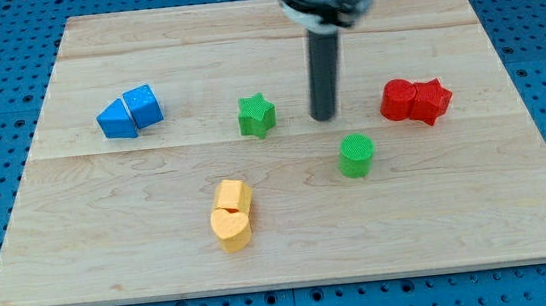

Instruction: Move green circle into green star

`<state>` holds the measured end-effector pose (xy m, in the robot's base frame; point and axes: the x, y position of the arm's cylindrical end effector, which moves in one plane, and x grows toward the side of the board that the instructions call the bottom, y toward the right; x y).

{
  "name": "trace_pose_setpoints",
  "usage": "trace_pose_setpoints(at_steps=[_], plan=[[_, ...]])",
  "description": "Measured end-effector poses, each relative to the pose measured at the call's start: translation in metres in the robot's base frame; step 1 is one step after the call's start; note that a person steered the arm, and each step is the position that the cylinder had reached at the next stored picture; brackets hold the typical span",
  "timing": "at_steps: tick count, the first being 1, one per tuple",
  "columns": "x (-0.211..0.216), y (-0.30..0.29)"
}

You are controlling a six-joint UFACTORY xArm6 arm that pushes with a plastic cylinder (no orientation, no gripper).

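The green circle (357, 155) is a small green cylinder a little right of the board's middle. The green star (256, 115) stands up and to the left of it, clearly apart. My tip (324, 118) is the lower end of the dark rod, touching down between the two, just above and left of the green circle and to the right of the green star. It touches neither block.
Two blue blocks (131, 112) sit together at the view's left. Two red blocks (416, 100) sit together at the right. Two yellow blocks (231, 214) sit together near the bottom centre. The wooden board (81, 242) lies on a blue pegboard.
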<state>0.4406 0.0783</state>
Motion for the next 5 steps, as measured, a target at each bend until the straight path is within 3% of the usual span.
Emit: trace_pose_setpoints(at_steps=[2, 3, 5], plan=[[0.056, 0.075], [0.069, 0.031], [0.018, -0.069]])
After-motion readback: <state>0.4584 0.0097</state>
